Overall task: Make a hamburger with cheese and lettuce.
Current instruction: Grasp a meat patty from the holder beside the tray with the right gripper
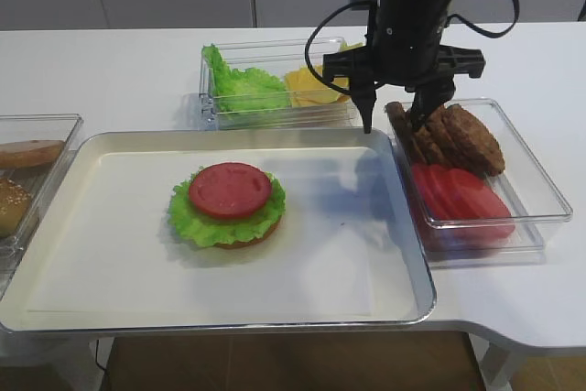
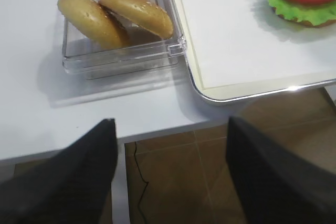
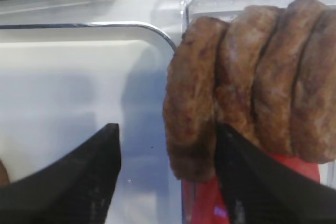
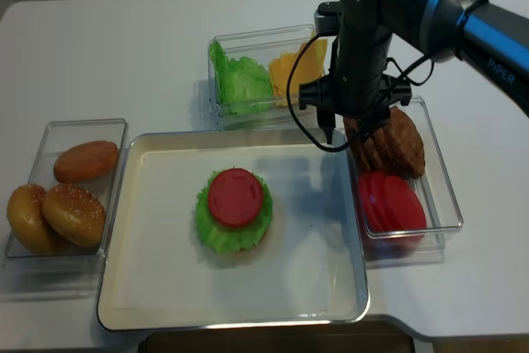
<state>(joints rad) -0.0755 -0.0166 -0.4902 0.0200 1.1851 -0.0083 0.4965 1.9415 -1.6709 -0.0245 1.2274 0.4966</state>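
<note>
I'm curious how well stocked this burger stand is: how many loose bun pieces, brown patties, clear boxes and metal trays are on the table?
Bun pieces: 3
Brown patties: 4
Clear boxes: 3
Metal tray: 1
Total: 11
</note>
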